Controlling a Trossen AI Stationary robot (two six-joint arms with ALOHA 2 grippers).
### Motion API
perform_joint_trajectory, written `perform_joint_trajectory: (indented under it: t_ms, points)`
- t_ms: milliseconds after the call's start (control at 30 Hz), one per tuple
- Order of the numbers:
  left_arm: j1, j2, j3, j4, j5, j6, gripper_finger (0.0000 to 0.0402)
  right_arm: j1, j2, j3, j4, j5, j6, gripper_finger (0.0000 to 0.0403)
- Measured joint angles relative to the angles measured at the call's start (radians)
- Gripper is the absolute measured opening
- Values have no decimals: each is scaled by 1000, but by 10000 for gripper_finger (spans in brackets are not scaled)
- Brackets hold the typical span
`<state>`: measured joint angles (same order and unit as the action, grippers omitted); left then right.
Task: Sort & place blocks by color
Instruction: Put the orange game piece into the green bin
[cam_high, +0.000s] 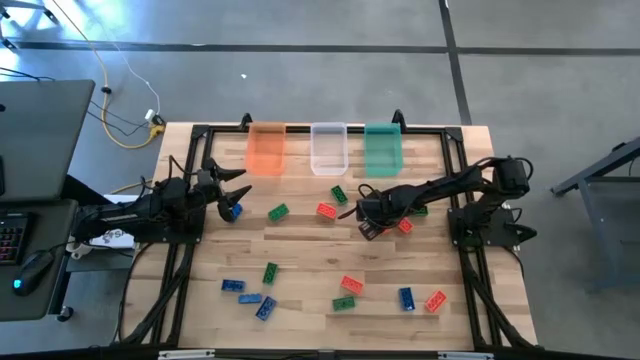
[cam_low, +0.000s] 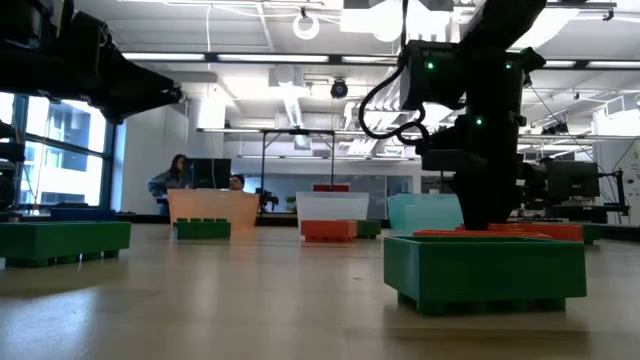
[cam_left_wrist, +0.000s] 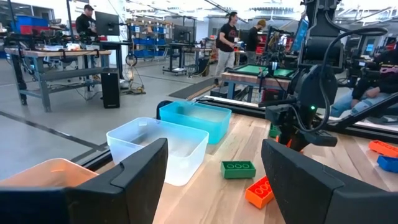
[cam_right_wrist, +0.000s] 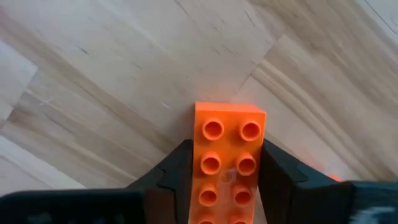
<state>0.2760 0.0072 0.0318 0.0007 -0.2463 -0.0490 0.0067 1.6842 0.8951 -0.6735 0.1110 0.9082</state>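
Small blue, green and red studded blocks lie scattered flat on the wooden table (cam_high: 300, 250). My right gripper (cam_high: 372, 218) points down near the table's middle and is shut on a red-orange block (cam_right_wrist: 227, 165). A second red block (cam_high: 403, 226) lies just beside it. My left gripper (cam_high: 228, 192) hovers at the left side, open (cam_left_wrist: 214, 186), with nothing between its fingers. A blue block (cam_high: 235, 211) shows right beside its front finger. The left wrist view also holds a green block (cam_left_wrist: 238, 168) and a red block (cam_left_wrist: 260, 191). My right gripper pinches the red-orange block by its two long sides (cam_right_wrist: 198, 168), one finger on each, coming from above and pointing down. The block's studded top faces the wrist camera, and its far end (cam_right_wrist: 230, 115) sticks out past the fingertips. Whether it is lifted clear of the table I cannot tell.
Three bins stand in a row at the far edge: orange (cam_high: 265, 148), clear (cam_high: 328, 148), green (cam_high: 383, 148). More blocks sit near the front edge, blue ones (cam_high: 249, 298) left, red (cam_high: 435, 301) and green (cam_high: 344, 303) right. A green block (cam_low: 485, 270) stands close before the low camera.
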Motion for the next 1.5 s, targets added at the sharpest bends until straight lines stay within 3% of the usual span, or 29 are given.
perform_joint_trajectory:
  t_ms: [400, 1033, 1500]
  points:
    - [0, 0, 0, -3, 0, 0, 250, -1, 4, 56, -16, 21, -60, 114]
    - [0, 0, 0, -3, 0, 0, 250, -80, 2, 389, -205, 318, -413, 114]
    - [0, 0, 0, -4, 0, 0, 250, -204, -27, 446, -286, 505, -553, 114]
